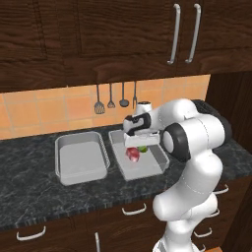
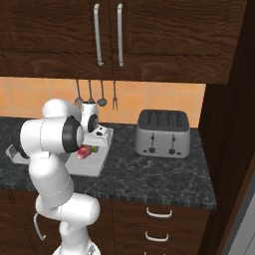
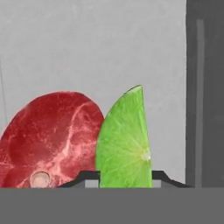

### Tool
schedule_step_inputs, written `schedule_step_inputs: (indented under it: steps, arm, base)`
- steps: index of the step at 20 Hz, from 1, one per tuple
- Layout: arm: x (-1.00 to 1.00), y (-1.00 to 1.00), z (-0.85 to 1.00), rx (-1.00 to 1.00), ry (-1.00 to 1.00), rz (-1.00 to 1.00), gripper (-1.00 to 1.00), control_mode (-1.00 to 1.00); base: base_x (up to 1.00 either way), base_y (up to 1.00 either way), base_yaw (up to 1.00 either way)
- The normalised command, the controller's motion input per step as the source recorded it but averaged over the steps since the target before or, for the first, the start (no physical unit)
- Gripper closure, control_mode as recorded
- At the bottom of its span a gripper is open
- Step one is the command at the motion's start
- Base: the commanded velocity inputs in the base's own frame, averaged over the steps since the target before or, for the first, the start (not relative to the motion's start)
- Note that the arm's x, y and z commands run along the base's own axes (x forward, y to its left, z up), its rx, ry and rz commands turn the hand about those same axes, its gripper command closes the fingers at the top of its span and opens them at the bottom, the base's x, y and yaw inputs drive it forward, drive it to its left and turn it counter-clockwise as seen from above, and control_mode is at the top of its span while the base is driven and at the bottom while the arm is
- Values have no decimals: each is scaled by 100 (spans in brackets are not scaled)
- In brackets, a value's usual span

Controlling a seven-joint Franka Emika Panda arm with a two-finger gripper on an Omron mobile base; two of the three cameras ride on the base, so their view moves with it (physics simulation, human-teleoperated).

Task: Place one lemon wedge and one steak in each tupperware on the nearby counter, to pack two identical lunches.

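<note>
On the counter lie two light-grey tupperware trays side by side. The left tupperware holds nothing that I can see. Over the right tupperware my gripper points down, shut on a green lemon wedge. In the hand view the lemon wedge stands upright between my fingertips. A red marbled steak lies on the tray floor right beside it. The steak shows under the hand, and the right base view shows the steak in that same tupperware.
A silver four-slot toaster stands on the counter to the right of the trays. Utensils hang on the orange tiled wall behind. Dark cabinets are overhead, and drawers with silver handles run below the counter edge.
</note>
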Motion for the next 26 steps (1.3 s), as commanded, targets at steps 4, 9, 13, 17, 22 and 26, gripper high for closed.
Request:
schedule_step_inputs:
  steps: [4, 9, 13, 17, 22, 26]
  arm:
    - [-1, -23, -18, 0, -11, -3, 100, -100]
    - [-7, -11, -2, 0, -9, 0, 100, -100]
    - [0, 0, -24, 0, -1, 0, 100, -100]
    - [0, 6, 0, 0, 0, 0, -100, -100]
    - [0, 1, 5, -1, 0, 0, -100, -100]
    - [-3, 3, 26, -5, 0, 0, -100, -100]
  base:
    - [0, 0, 0]
    - [0, 0, 0]
    - [0, 0, 0]
    - [0, 0, 0]
    - [0, 0, 0]
    - [0, 0, 0]
